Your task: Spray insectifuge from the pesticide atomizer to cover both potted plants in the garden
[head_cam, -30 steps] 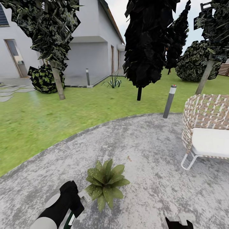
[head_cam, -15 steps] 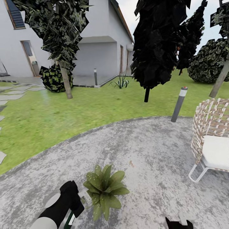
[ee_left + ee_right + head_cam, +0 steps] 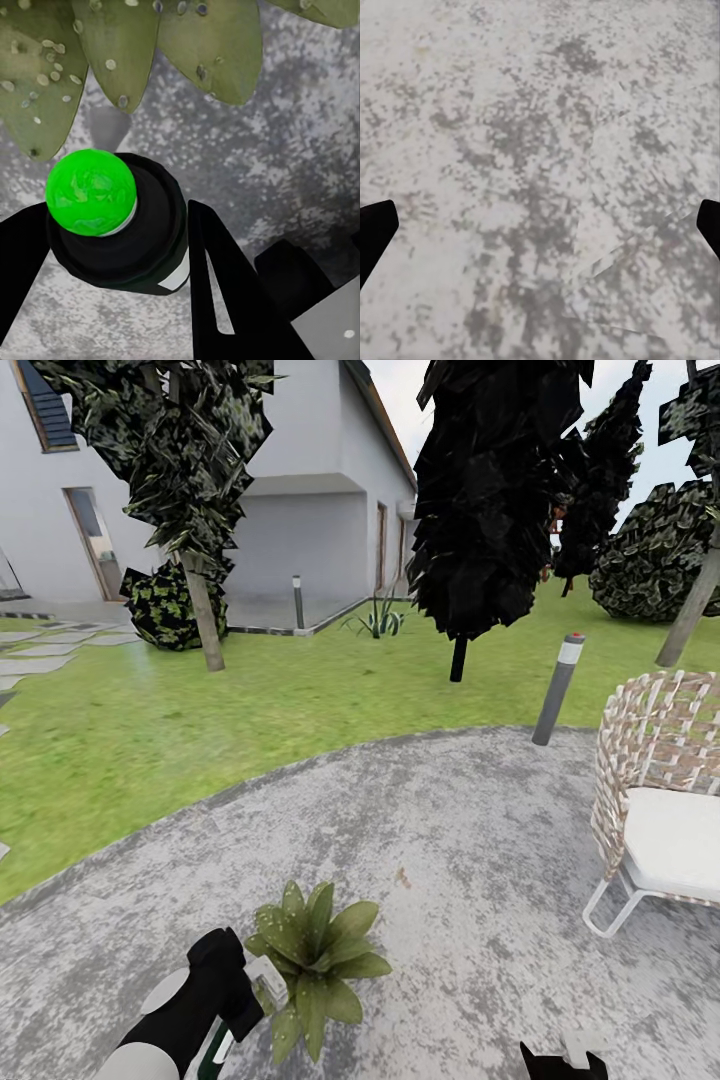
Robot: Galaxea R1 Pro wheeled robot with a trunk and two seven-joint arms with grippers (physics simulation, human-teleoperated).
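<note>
One potted plant (image 3: 312,958), a low rosette of broad green leaves, sits on the grey gravel close in front of me. My left gripper (image 3: 252,988) hovers just beside its left leaves and is shut on the pesticide atomizer (image 3: 221,1050). In the left wrist view the atomizer (image 3: 120,225) is a dark bottle with a bright green dot on top, clamped between black fingers (image 3: 214,262), its top facing the speckled leaves (image 3: 112,52). My right gripper (image 3: 540,225) is open over bare gravel, and it shows at the head view's lower edge (image 3: 562,1060).
A wicker chair (image 3: 655,780) with a white cushion stands at the right of the gravel patio (image 3: 450,840). A grey bollard lamp (image 3: 557,690) marks the patio edge. Beyond lie lawn (image 3: 200,710), dark trees (image 3: 480,510) and a white house (image 3: 300,510).
The whole head view has shifted, so the camera moved. The plant now sits lower and further left in the picture, closer to the left gripper. Both grippers hold their states.
</note>
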